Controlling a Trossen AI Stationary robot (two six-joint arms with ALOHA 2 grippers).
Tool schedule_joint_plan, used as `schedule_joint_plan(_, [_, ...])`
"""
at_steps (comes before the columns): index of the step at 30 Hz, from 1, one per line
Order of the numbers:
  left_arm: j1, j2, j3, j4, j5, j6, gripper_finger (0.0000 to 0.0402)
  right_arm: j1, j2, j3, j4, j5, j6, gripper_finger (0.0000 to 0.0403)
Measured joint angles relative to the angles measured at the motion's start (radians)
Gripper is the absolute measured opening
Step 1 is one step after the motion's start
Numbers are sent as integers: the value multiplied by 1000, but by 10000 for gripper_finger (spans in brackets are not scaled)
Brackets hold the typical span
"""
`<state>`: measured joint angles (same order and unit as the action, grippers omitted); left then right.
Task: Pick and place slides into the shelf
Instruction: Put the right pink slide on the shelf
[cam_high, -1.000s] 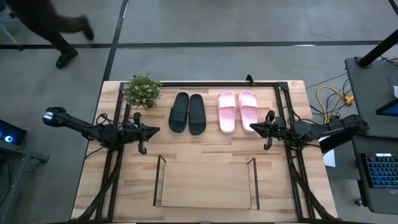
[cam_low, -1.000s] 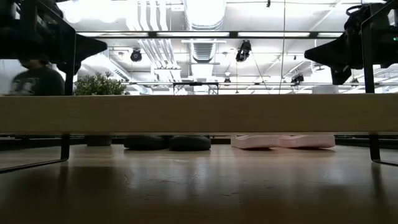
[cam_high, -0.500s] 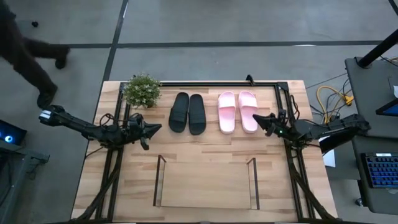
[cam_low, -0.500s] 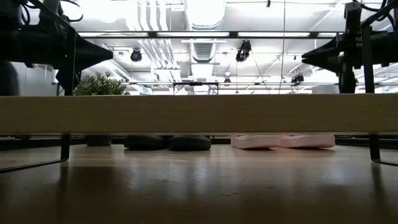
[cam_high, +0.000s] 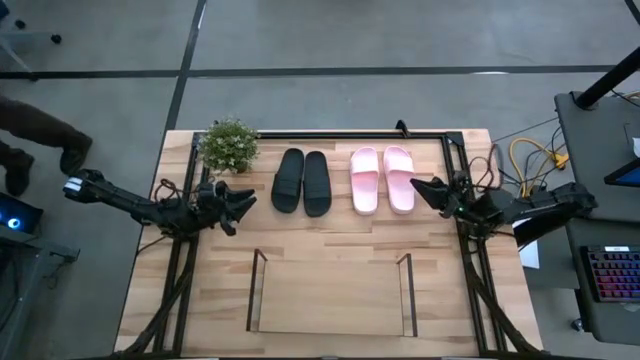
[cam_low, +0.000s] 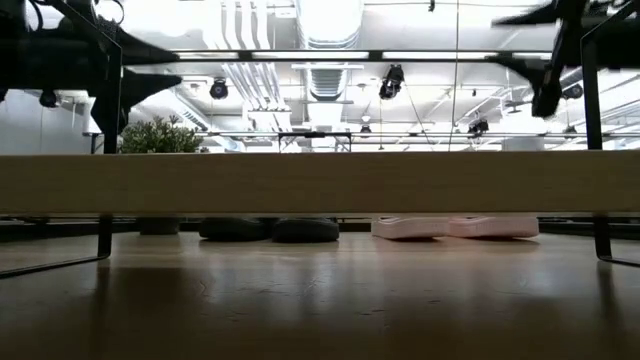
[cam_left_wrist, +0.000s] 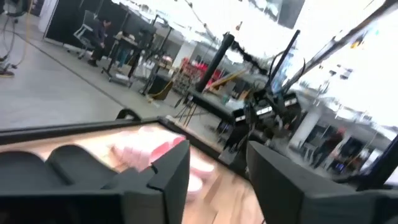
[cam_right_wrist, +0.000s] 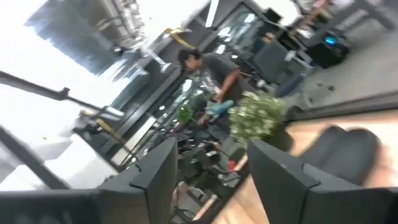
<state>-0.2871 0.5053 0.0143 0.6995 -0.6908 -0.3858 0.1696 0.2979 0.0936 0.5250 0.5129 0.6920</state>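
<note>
shelf nearest, bare, nothing placed yet. left gripper fingers apart, holding nothing, raised off surface; black slides just beyond its tips, toward centre. right gripper fingers apart, empty, tips just beside pink slides. all four slides in far row, unmoved. judgement: task at start, four picks left.
</note>
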Motion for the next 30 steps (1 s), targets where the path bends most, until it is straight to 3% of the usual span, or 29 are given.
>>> schedule_joint_plan(5, [0,2,0,43,0,0,159,0,34,124,-138,14,-68,193])
schedule_joint_plan(10, [0,-10,0,45,0,0,160,0,92,336,-702,71,76,184])
schedule_joint_plan(13, [0,-12,0,46,0,0,160,0,154,455,-934,75,140,183])
schedule_joint_plan(20, [0,-4,-2,46,0,0,160,0,309,666,-1170,133,127,182])
schedule_joint_plan(26, [0,-4,-2,46,0,-1,160,-30,434,766,-1448,141,266,183])
schedule_joint_plan(30, [0,-4,-2,46,0,0,160,-56,491,789,-1468,95,246,180])
